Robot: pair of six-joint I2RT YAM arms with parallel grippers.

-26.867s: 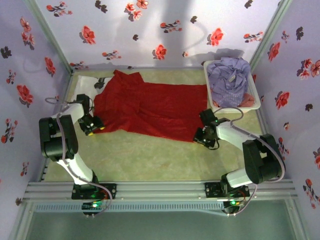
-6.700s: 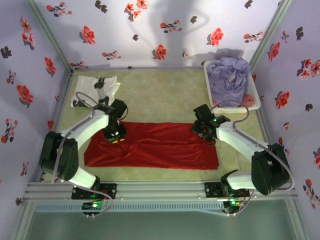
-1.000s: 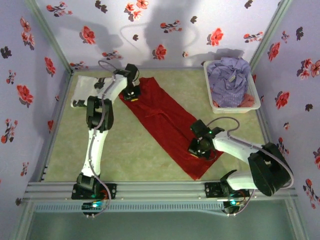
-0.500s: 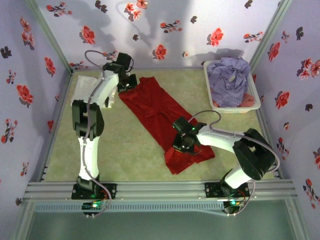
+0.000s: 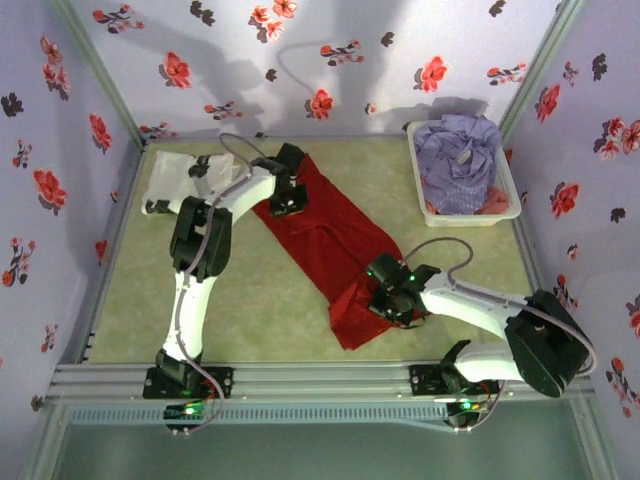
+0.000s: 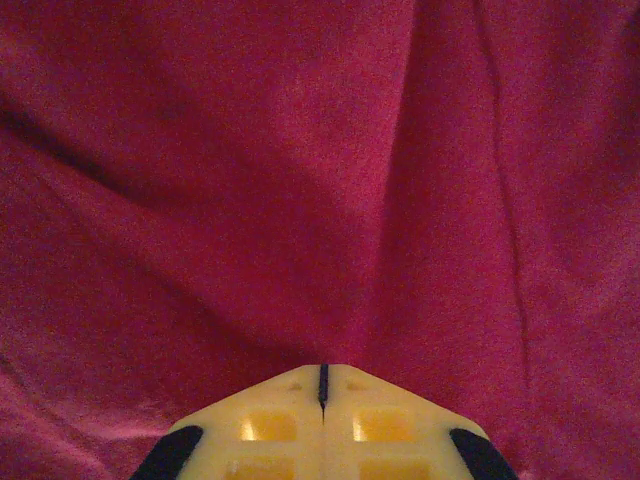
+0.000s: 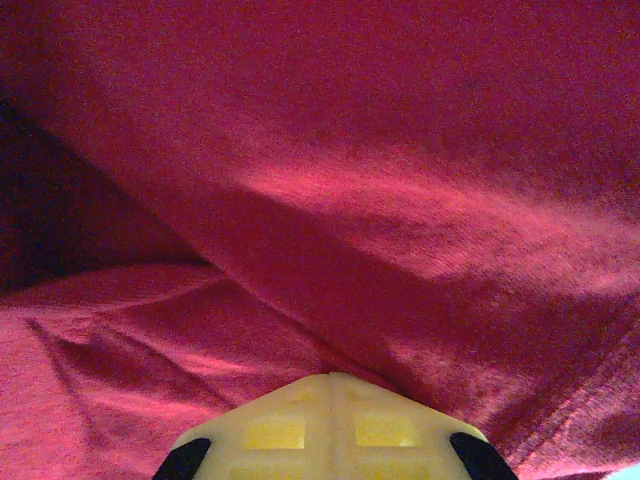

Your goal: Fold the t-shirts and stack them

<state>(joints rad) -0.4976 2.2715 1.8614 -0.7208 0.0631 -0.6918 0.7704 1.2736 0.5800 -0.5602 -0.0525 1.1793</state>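
Observation:
The red t-shirt (image 5: 330, 235) lies as a long folded strip running diagonally from the far middle of the table to the near right. My left gripper (image 5: 290, 203) is at its far end, shut on the red cloth, whose creases run to the fingertips (image 6: 322, 370). At the near end my right gripper (image 5: 388, 305) is also shut on the red cloth, which bunches there (image 7: 331, 376). A white t-shirt with black print (image 5: 180, 172) lies folded at the far left. The lavender t-shirt (image 5: 455, 150) is crumpled in the basket.
The white plastic basket (image 5: 468, 217) stands at the far right against the flowered wall. Flowered walls close in the table on three sides. The left arm stretches far across the table; the right arm's elbow lies low near the front right.
The left gripper has carried the shirt's far end to the right, away from the white shirt. The right gripper has shifted slightly right and nearer with the near end, which stays bunched.

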